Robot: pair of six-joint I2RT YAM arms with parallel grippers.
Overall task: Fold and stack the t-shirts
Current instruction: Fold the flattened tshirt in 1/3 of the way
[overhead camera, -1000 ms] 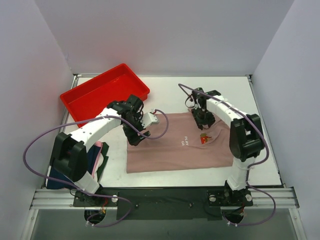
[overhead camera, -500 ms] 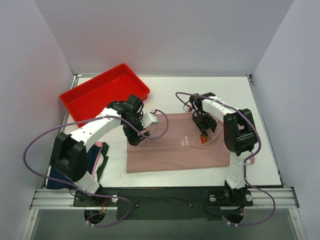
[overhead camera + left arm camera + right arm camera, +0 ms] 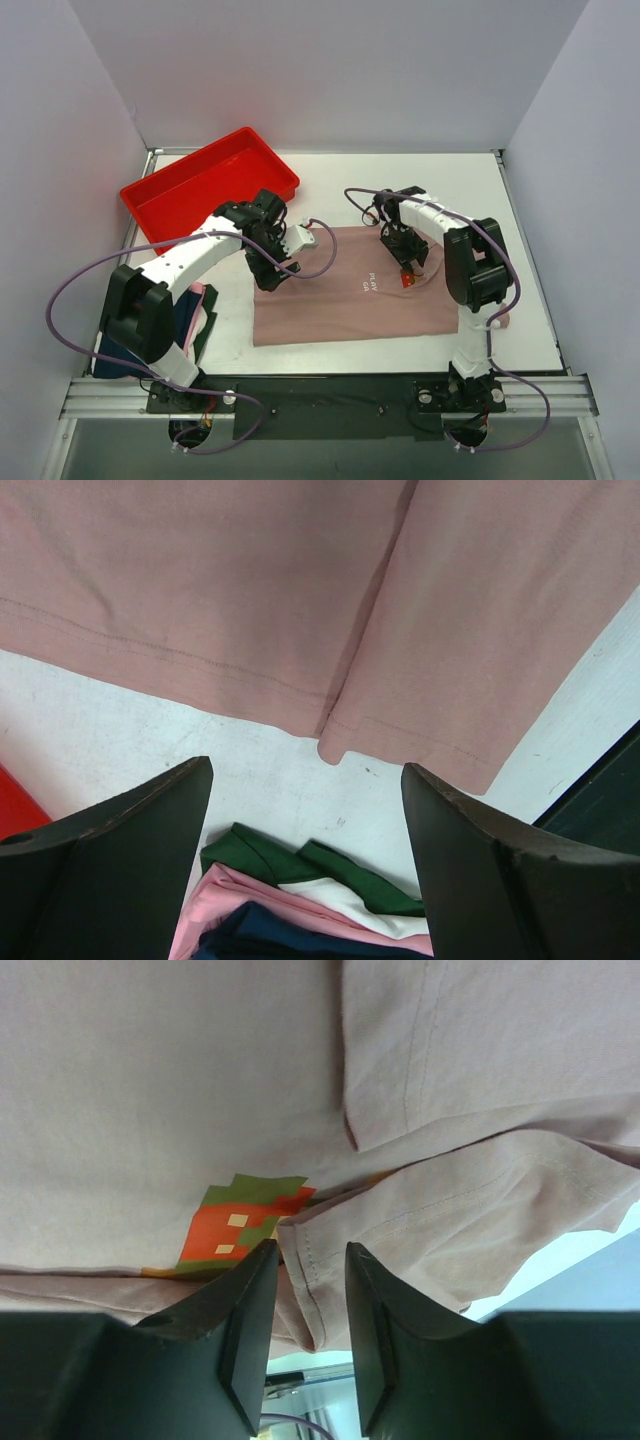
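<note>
Since the pink shirt point(image 3: 350, 295) lies spread on the bench point(image 3: 330, 185), right end effector point(image 3: 312, 1252) pinches a hem fold by the chest print point(image 3: 235, 1225), probably to fold inward. Left end effector point(image 3: 305, 780) spread, hovering over left hem. Navy shirt point(image 3: 255, 935) piled beside.

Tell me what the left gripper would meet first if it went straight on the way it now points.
Most likely the bare table right beside the pink t-shirt hem. The open left gripper points at that strip, though depth is hard to judge.
</note>
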